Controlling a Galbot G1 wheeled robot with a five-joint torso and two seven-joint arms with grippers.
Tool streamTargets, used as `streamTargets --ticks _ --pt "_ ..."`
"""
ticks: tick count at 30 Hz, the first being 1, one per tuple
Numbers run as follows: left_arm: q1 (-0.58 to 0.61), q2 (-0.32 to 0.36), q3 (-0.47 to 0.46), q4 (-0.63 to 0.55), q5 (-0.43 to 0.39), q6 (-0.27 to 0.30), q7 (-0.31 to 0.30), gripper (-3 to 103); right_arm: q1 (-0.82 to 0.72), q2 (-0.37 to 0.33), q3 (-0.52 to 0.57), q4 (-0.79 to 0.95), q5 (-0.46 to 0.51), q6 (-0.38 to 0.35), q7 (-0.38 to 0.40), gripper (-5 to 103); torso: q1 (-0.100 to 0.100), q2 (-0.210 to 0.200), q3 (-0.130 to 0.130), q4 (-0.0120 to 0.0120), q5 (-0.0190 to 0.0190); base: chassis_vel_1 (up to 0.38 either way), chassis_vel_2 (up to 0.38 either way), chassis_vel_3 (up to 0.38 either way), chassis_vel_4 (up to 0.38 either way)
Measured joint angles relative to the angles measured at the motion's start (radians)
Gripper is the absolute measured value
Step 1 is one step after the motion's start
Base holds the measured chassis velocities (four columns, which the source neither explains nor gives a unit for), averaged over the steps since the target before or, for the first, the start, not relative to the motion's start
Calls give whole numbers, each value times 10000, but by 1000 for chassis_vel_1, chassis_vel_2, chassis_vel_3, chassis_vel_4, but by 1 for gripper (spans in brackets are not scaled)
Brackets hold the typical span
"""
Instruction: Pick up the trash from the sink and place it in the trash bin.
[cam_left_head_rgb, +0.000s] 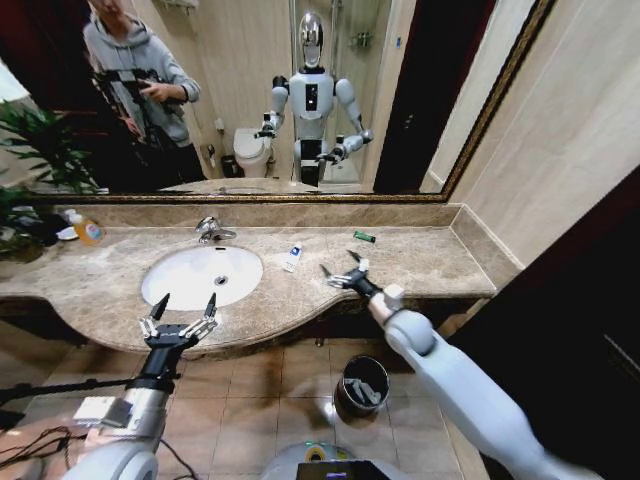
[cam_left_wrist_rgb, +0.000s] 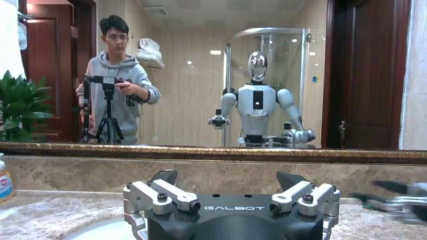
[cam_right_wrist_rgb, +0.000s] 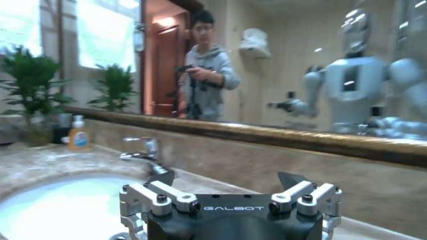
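- Trash bin (cam_left_head_rgb: 362, 385): nearest, on the tiled floor below the counter edge. Small dark shiny metal cylinder, black inside, something pale already in it.
- Left gripper (cam_left_head_rgb: 184, 308): fingers spread wide, empty, hovering at the front rim of the sink (cam_left_head_rgb: 165, 282).
- Right gripper (cam_left_head_rgb: 342, 271): fingers wide apart, empty, over the marble countertop (cam_left_head_rgb: 420, 262) to the right of the basin.
- Sink: oval, smooth white ceramic, drain in the middle, chrome tap (cam_left_head_rgb: 211, 230) behind. No trash visible in the bowl from the head view.
- Trash left: a white tube with blue marks (cam_left_head_rgb: 292, 258) lies on the counter between basin and right gripper; a small dark-green stick (cam_left_head_rgb: 364, 237) farther back near the mirror.
- Orange-yellow bottle (cam_left_head_rgb: 88, 230) at the far left, not trash.
- Risks: the tube is small and flat on polished marble, so fingertips may skid or push it away instead of closing on it. Glossy ceramic would let anything slide toward the drain. The bin mouth is narrow and low, so an off-centre release likely lands on the floor.
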Motion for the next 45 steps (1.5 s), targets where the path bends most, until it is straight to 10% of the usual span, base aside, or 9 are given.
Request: streamTargets --ticks 24,45 --pt "0 0 0 0 0 0 0 100 3553 4056 -1315 -6529 -2216 575 709 100 0 0 -1 -2 -5 0 0 0 0" --pt "-1 0 0 0 0 0 0 100 4297 4383 -886 -8687 -2629 140 660 102 0 1 -1 -2 0 0 0 0 0"
